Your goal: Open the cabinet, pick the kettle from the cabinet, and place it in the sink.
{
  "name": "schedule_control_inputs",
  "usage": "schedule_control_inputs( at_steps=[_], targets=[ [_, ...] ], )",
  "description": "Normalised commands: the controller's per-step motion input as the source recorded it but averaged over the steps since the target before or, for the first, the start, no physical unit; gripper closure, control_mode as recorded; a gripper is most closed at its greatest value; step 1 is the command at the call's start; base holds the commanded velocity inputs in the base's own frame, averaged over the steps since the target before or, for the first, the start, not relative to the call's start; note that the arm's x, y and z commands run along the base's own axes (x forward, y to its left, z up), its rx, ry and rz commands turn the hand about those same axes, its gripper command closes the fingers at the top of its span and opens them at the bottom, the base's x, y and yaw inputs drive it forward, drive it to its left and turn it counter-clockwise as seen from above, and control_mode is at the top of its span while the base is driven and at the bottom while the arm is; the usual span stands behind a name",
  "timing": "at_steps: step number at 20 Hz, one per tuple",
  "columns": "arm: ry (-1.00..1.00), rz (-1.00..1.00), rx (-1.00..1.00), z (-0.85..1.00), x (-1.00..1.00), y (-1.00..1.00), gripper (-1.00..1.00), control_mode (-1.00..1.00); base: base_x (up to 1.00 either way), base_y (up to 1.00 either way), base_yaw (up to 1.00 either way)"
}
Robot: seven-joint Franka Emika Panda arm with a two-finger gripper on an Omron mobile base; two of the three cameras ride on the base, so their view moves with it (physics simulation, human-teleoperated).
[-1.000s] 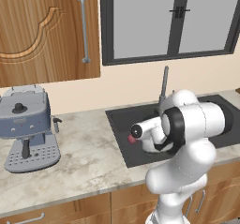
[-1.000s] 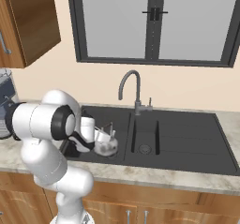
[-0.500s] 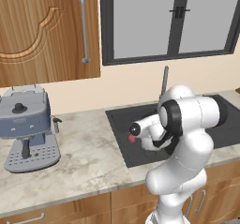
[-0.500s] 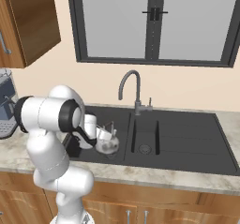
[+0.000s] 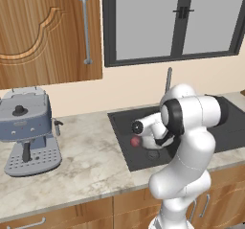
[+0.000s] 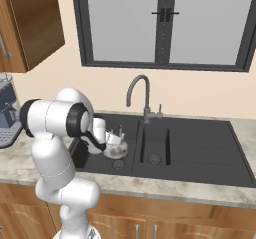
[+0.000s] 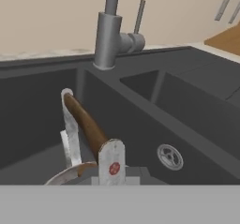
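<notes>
**Kettle held low in the left basin of the sink**

You have the kettle (image 6: 116,145) down inside the sink (image 6: 200,153), over the left basin, close to its floor; whether it touches the bottom you cannot tell. From the right base view it sits just beside the basin's left drain, with the divider wall and the smaller right basin further right. In the hand view the arched brown handle (image 7: 86,124) of the kettle runs up and away from the camera, and the silver rim of the body shows at the lower edge.

Your gripper (image 6: 111,139) is at the kettle's top, the jaws clenched on its handle. In the left base view the arm bends over the bench (image 5: 91,161) edge and hides most of the kettle; the kettle's red dot shows by the hand.

The grey faucet (image 6: 141,95) stands behind the basins, at the far rim, well above the kettle. Beyond it is the dark-framed window (image 6: 165,28).

Further left on the bench stands the blue-grey espresso machine (image 5: 28,127), well apart from the sink. Above it hangs a wooden cabinet door (image 5: 48,31), shut, with its bar handle on the right edge.
</notes>
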Motion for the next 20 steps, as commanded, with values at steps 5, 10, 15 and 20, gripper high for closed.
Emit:
schedule_control_inputs(
  at_steps=[5, 10, 15, 20],
  targets=[
    [-0.14, 0.0, 0.04, -0.17, 0.01, -0.06, 1.0, -1.0, 0.0, 0.0, 0.0],
    [-0.12, 0.0, 0.03, -0.25, 0.0, -0.07, 1.0, -1.0, 0.0, 0.0, 0.0],
    [-0.1, 0.0, 0.01, -0.28, -0.05, -0.05, 1.0, -1.0, 0.0, 0.0, 0.0],
    [-0.06, 0.0, 0.0, -0.3, -0.14, -0.02, 1.0, -1.0, 0.0, 0.0, 0.0]
  ],
)
